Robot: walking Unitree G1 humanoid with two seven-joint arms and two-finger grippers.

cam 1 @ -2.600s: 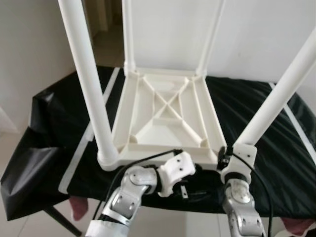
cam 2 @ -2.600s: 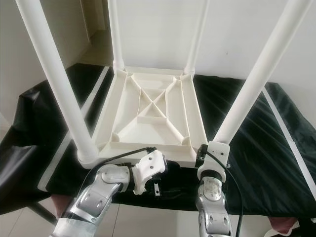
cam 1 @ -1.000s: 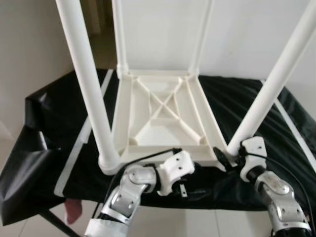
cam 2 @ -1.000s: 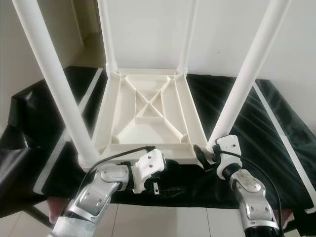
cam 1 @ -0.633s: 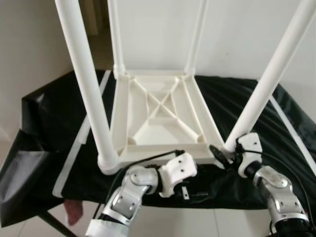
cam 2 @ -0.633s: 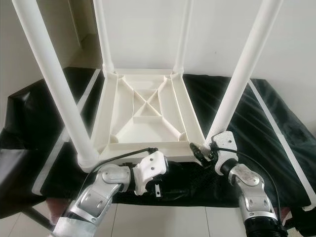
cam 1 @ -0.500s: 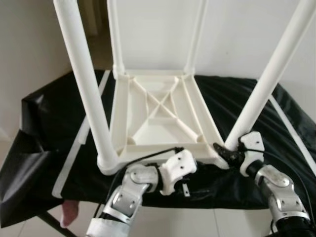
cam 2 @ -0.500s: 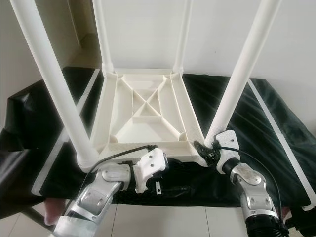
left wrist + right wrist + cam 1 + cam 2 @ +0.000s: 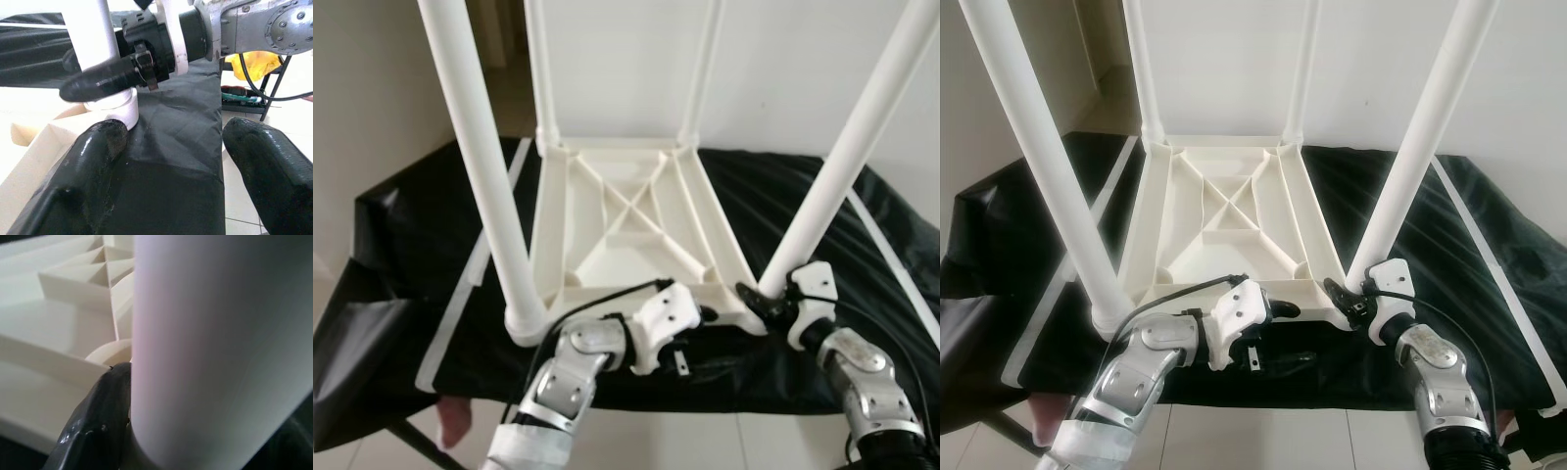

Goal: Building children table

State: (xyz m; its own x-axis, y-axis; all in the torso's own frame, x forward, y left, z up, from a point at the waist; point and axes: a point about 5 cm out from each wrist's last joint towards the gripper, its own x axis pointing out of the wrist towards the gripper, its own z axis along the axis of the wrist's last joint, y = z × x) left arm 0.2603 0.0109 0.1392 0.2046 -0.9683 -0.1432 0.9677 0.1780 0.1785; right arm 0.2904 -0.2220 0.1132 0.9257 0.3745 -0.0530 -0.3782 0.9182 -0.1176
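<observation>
- White plastic makes up the children's table (image 9: 626, 220), which lies upside down on a black cloth (image 9: 421, 235) covering a work surface, its ribbed underside facing up.
- Four white legs stand up from the corners: the near left leg (image 9: 484, 186), the near right leg (image 9: 847, 162), and two thinner-looking far legs (image 9: 536, 69) against the pale wall (image 9: 626, 59).
- Pale tape strips (image 9: 475, 284) run along the cloth on both sides of the tabletop.
- On the robot's right, the right gripper (image 9: 766, 302) sits at the base of the near right leg, just where it meets the corner socket.
- Seen from the right wrist, one black finger (image 9: 100, 421) presses against the side of the leg, which passes between the two fingers; the other finger is a dark edge on the far side, so the pincer is clamped around the leg.
- Toward the middle of the near edge, the left gripper (image 9: 690, 315) is held just in front of the tabletop's front rim, over the cloth.
- From the left wrist, its two black fingers (image 9: 93, 166) are spread wide apart with nothing between them but cloth; one fingertip lies just beside the round socket of the near right leg.
- A black cable (image 9: 607, 299) loops over the left wrist.
</observation>
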